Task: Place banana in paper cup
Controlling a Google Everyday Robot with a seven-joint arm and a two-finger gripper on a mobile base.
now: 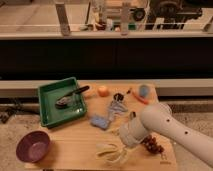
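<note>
The pale-yellow banana [107,148] lies on the wooden table [65,155] near its front edge, right of the middle. My white arm [167,127] reaches in from the right, and its gripper [121,148] is well above the banana's right end, not touching it. I see no paper cup; it may be hidden behind the arm.
A green tray [48,114] holding a dark utensil sits at the back left, and a purple bowl [32,146] at the front left. An orange fruit [102,90], a carrot [138,97] and a light-blue cup [144,90] are at the back. A blue object [99,121] is mid-table, and dark grapes [152,144] are by the arm.
</note>
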